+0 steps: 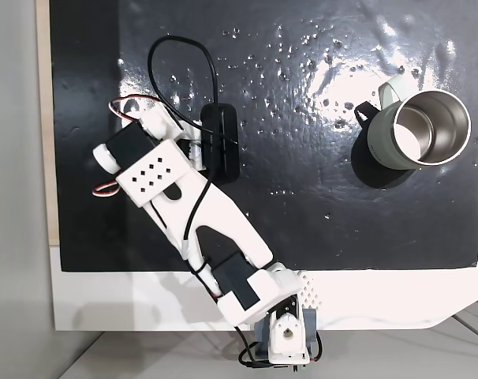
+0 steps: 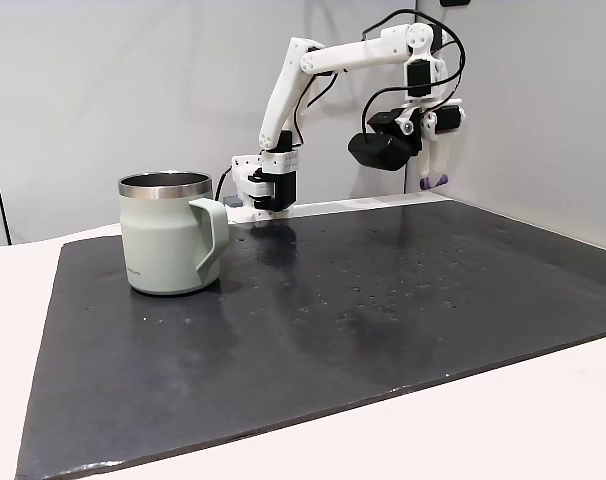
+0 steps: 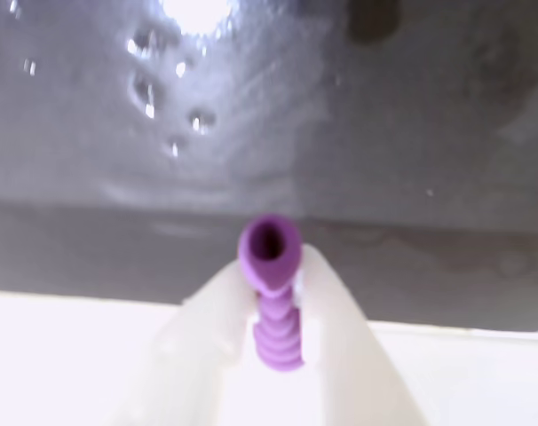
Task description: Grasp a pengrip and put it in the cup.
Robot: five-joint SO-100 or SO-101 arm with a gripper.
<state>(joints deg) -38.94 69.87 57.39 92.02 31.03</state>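
Gripper holding pengrip above mat, cup well apart.

Wrist view: pengrip, purple, ribbed, pinched between the two pale fingers at lower centre of frame, its open end facing up toward the camera. In a fixed view from the side: gripper at upper right of frame, raised off the mat, a purple tip of the pengrip showing at the fingertips. Cup upright at left of that frame, handle facing the camera side, standing on the mat, well apart from the gripper. In a fixed view from above: cup at upper right, shiny inside; arm reaching toward upper left of frame; gripper hidden under the arm there.
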